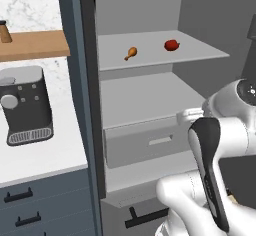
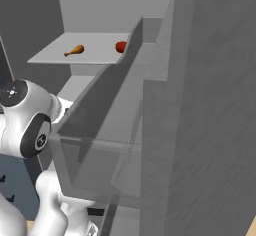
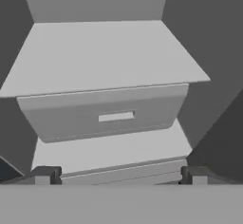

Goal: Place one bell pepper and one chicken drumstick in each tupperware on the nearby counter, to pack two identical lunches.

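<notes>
On the upper grey fridge shelf [image 1: 200, 50], the orange-brown chicken drumstick [image 1: 131, 53] lies at nine o'clock of the red bell pepper [image 1: 171, 45], and the released gripper [image 3: 118, 174] (aimed lower, at the grey drawer [image 3: 104, 116]) risks striking the shelf edge when rising.

- Chicken drumstick [image 1: 131, 53]: small, orange-brown, lying on the upper fridge shelf, top centre of frame.
- Bell pepper [image 1: 171, 45]: red, just right of it, apart.
- Tabletop [image 1: 45, 155]: white, left side.
</notes>
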Tool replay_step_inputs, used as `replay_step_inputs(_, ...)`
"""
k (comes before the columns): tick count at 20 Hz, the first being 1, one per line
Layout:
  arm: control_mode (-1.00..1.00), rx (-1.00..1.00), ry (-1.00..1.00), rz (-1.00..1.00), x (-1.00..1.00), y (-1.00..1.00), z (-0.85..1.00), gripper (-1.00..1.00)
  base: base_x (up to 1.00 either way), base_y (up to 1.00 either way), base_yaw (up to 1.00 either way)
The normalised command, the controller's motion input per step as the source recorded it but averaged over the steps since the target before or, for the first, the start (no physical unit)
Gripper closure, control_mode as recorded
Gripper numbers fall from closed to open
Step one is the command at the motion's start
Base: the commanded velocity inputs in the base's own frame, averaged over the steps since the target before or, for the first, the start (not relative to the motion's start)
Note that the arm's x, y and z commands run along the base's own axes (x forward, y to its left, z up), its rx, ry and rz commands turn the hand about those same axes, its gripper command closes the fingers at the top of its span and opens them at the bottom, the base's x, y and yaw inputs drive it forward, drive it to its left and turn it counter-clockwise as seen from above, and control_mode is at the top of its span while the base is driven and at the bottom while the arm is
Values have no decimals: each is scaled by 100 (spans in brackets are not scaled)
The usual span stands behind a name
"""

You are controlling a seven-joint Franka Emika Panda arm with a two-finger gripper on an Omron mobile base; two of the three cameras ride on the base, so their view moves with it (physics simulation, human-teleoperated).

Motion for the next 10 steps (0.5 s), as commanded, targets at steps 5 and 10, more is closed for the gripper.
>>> replay_step_inputs(5,-100,14,-20,-13,4,3,79,-100,0,0,0)
replay_step_inputs(10,-100,9,-11,-13,0,4,69,-100,0,0,0)
